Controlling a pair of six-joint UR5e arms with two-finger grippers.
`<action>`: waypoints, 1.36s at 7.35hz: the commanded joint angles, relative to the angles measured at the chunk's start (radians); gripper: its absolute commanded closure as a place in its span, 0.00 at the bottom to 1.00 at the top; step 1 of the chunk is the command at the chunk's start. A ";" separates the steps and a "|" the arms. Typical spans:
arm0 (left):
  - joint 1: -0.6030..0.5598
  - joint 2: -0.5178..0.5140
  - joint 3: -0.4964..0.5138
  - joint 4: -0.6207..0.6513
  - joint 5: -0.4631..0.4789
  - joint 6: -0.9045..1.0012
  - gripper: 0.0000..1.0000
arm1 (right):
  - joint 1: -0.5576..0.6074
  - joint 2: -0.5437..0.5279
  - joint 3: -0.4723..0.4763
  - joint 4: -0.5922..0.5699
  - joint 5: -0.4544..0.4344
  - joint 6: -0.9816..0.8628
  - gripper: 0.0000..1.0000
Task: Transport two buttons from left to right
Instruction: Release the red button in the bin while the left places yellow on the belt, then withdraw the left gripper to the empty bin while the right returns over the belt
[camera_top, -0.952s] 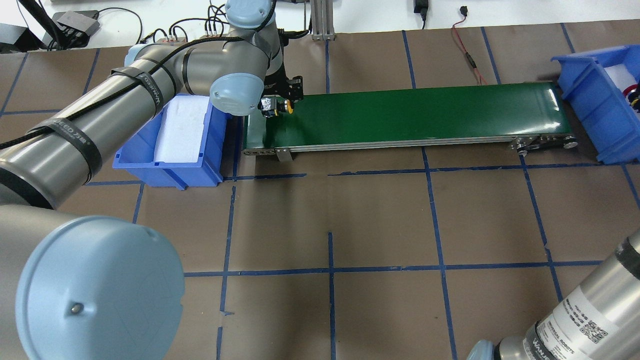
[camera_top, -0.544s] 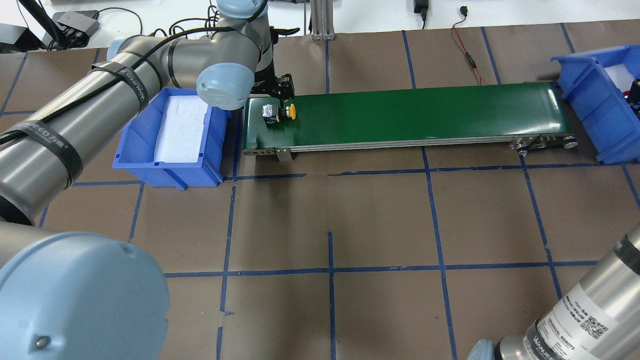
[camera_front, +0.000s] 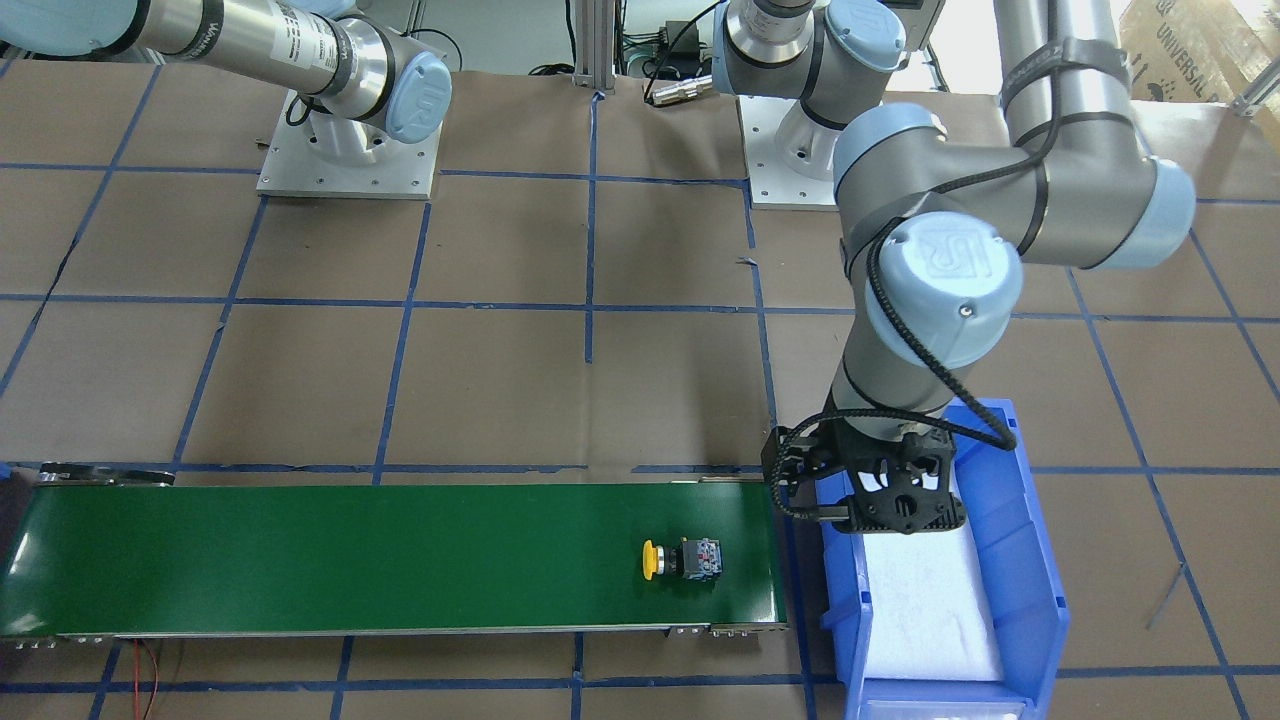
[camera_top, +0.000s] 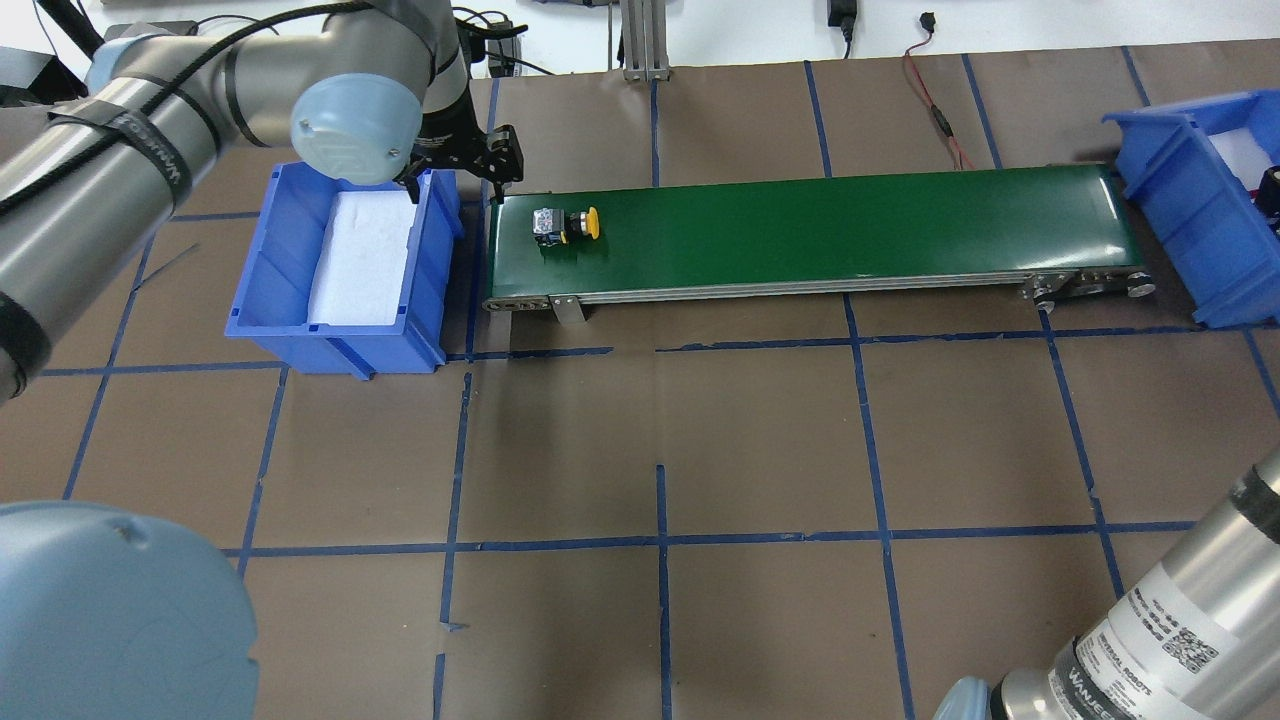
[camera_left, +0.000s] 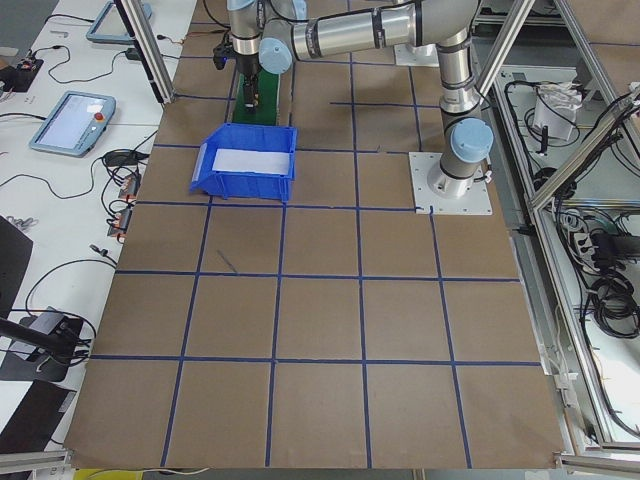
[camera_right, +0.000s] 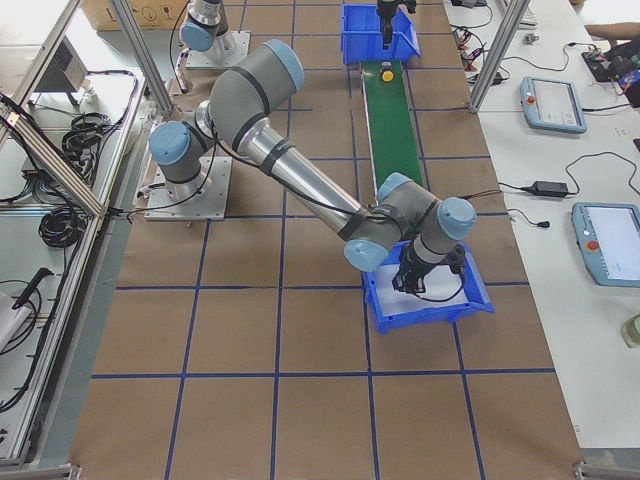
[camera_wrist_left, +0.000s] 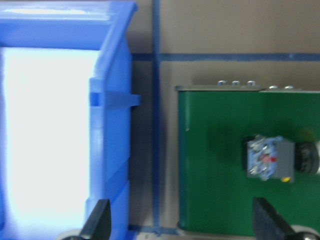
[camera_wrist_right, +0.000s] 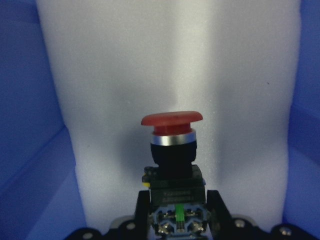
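The yellow button (camera_top: 566, 225) lies on its side at the left end of the green conveyor belt (camera_top: 850, 225), cap pointing right; it also shows in the front view (camera_front: 682, 559) and the left wrist view (camera_wrist_left: 272, 159). My left gripper (camera_top: 455, 180) is open and empty, hanging over the gap between the left blue bin (camera_top: 270, 260) and the belt's end; its fingertips (camera_wrist_left: 97, 225) are spread wide. My right gripper (camera_wrist_right: 177, 212) is shut on the red button (camera_wrist_right: 172, 145), holding it over the white foam of the right blue bin (camera_top: 1170, 190).
The left bin (camera_front: 1030, 560) holds only a white foam pad. The belt (camera_front: 350, 560) runs between the two bins. Cables lie beyond the belt at the table's far edge (camera_top: 930, 90). Brown paper with blue tape lines covers the table.
My left gripper has opened wider, risen and moved left toward the left bin. The button has shifted slightly right on the belt.
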 joint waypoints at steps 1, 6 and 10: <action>0.050 0.148 -0.121 -0.048 -0.005 0.083 0.00 | 0.000 -0.005 -0.002 0.010 0.000 0.000 0.56; 0.113 0.321 -0.168 -0.174 -0.009 0.160 0.00 | -0.011 -0.011 -0.005 0.018 0.013 -0.003 0.32; 0.174 0.330 -0.165 -0.163 -0.055 0.242 0.00 | 0.025 -0.111 -0.028 0.065 0.048 -0.005 0.32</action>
